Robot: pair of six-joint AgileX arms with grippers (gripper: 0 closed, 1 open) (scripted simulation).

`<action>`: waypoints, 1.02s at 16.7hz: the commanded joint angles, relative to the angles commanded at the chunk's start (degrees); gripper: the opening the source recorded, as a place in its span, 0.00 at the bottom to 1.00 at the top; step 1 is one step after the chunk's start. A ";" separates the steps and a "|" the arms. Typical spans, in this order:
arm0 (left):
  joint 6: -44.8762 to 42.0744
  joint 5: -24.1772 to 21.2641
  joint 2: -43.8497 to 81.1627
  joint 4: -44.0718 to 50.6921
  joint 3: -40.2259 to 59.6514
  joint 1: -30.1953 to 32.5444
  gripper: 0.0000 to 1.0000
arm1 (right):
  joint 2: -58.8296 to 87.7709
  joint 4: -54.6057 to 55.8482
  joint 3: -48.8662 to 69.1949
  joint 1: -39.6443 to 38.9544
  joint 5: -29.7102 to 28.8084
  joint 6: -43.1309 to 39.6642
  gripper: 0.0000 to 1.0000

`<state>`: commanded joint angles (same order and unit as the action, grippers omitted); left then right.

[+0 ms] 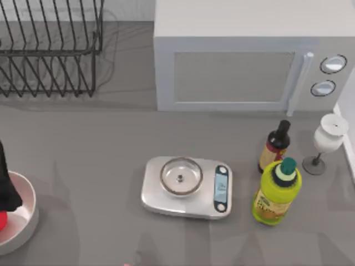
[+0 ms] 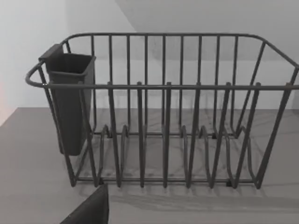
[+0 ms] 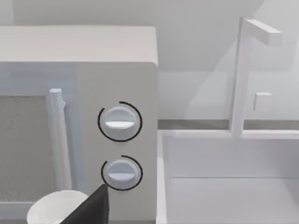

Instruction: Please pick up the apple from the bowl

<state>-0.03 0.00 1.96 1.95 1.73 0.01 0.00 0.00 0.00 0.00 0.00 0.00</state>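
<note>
Red apple peeks out at the bench's left edge, sitting in the white bowl, mostly hidden beneath the left tool, presumably descending to grasp; its opening I cannot tell.

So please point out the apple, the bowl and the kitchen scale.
apple (image 1: pixel 2 220), top view, red sliver at the left edge.
bowl (image 1: pixel 30 213), top view, thick white rim.
kitchen scale (image 1: pixel 186 188), top view, steel dish rim near the display.
</note>
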 joint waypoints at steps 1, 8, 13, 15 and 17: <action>-0.02 0.00 1.84 1.78 1.54 0.01 1.00 | 0.00 0.00 0.00 0.00 0.00 0.00 1.00; -0.32 0.00 30.19 24.08 20.45 0.07 1.00 | 0.00 0.00 0.00 0.00 0.00 0.00 1.00; -0.57 -0.01 55.94 42.87 36.38 0.12 1.00 | 0.00 0.00 0.00 0.00 0.00 0.00 1.00; -0.65 -0.01 64.63 49.24 41.75 0.14 1.00 | 0.00 0.00 0.00 0.00 0.00 0.00 1.00; -0.72 -0.01 71.60 54.47 46.11 0.15 1.00 | 0.00 0.00 0.00 0.00 0.00 0.00 1.00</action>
<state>-0.75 -0.01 73.56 56.42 47.85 0.16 0.00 0.00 0.00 0.00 0.00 0.00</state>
